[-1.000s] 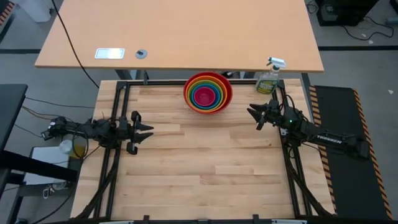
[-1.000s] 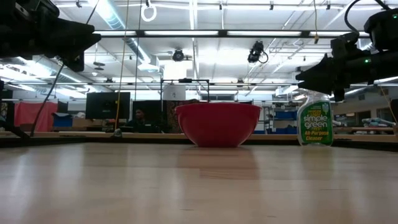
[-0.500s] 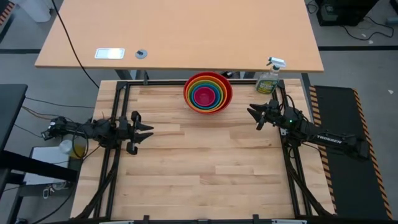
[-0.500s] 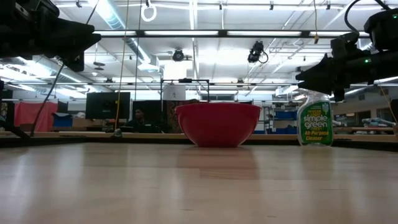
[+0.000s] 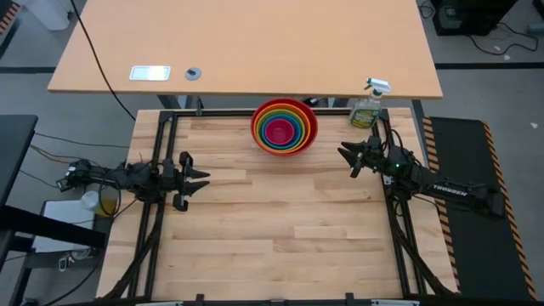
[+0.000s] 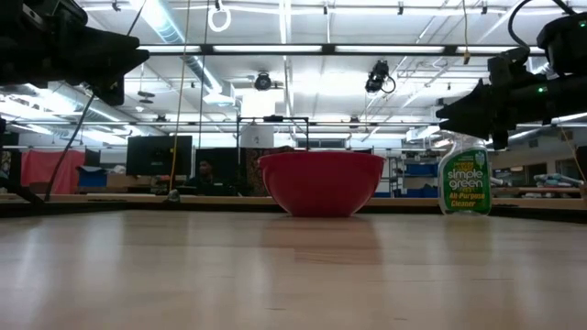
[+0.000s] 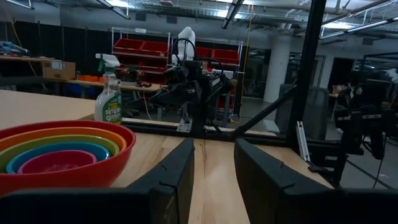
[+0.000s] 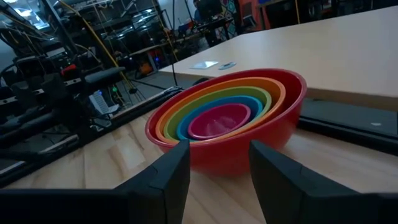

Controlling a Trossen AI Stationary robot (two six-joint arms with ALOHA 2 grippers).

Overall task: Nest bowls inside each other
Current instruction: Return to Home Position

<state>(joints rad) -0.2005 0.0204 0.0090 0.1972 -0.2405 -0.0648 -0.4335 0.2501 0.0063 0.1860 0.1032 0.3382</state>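
nothing shifts over the last second: the five bowls (image 5: 284,126) sit nested, pink innermost, at 12 o'clock on the tabletop (image 5: 272,238), with the left tool (image 5: 197,178) at 9 o'clock and the right tool (image 5: 347,157) at 2 o'clock both spread and empty, so the nesting looks finished.

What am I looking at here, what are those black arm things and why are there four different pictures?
It is a robot with two dark arms at a wooden table. One picture looks down from above, one looks level across the tabletop, and two come from cameras on the arms' wrists. The left gripper and right gripper hang open near the table's sides, holding nothing. At the far edge sits a stack of nested bowls, red outermost, pink innermost, with a green spray bottle nearby.
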